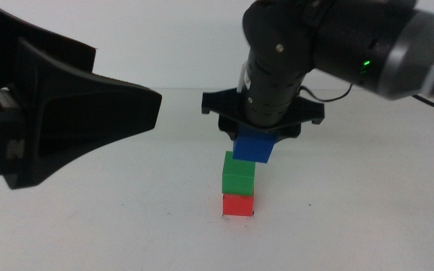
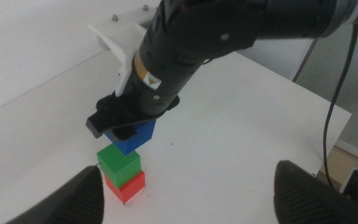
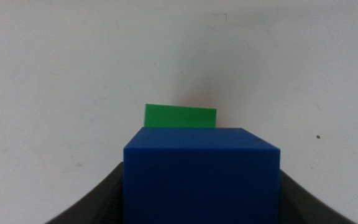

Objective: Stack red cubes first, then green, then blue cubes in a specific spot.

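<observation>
Now right end effector [image 1: 256, 143] holds blue cube [image 1: 254, 147] over green cube [image 1: 239, 175]

1. The right arm [image 1: 330, 38] is glossy black with a grey link and a small green light.
2. A yellow label and white bracket mark its wrist.
3. The left gripper [image 2: 185, 199] shows 2 dark jaws.

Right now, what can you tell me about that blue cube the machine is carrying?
The blue cube is small, plain and deep blue with matte faces. The right hand grips it between its two dark jaws, coming down from above. It hangs slightly tilted just over the green cube, which sits on the red cube. Whether blue already touches green is unclear. The left hand waits nearby, open.
</observation>
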You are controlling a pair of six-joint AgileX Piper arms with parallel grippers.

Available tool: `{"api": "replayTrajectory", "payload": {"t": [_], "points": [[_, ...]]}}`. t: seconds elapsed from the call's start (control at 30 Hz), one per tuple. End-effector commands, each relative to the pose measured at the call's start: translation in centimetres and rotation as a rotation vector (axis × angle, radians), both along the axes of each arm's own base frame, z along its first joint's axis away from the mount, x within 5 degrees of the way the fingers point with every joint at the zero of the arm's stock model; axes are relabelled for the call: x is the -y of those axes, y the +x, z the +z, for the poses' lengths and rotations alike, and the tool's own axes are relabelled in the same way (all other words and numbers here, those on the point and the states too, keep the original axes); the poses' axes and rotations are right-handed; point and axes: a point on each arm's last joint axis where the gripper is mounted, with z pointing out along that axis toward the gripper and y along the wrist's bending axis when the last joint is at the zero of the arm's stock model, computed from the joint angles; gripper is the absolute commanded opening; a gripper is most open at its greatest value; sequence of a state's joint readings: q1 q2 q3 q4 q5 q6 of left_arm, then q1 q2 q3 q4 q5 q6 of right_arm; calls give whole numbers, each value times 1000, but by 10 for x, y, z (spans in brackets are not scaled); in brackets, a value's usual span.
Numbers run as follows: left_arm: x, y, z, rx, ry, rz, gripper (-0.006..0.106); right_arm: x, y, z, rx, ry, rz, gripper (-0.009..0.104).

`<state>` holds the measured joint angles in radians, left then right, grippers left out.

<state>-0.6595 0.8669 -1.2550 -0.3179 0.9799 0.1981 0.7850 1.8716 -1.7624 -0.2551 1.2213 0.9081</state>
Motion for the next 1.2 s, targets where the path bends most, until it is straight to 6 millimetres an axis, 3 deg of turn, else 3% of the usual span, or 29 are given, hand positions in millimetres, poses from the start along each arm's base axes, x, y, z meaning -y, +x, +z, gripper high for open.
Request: {"api": "replayTrajectory", "payload": {"t": [0.0, 0.33, 1.03, 1.13, 1.17], "points": [[-1, -1, 1, 9, -10, 8, 93, -3, 5, -11, -13, -21, -9, 7], [-1, -1, 1, 9, -10, 8, 93, -19, 16, -43, -59, -69, -1, 11], [-1, -1, 1, 9, -10, 8, 93, -28, 22, -55, -33, -47, 13, 11], [-1, -1, 1, 9, -10, 8, 93, -28, 22, -55, -30, -50, 14, 18], [-1, -1, 1, 9, -10, 8, 93, -27, 22, -55, -29, -53, 14, 31]]}}
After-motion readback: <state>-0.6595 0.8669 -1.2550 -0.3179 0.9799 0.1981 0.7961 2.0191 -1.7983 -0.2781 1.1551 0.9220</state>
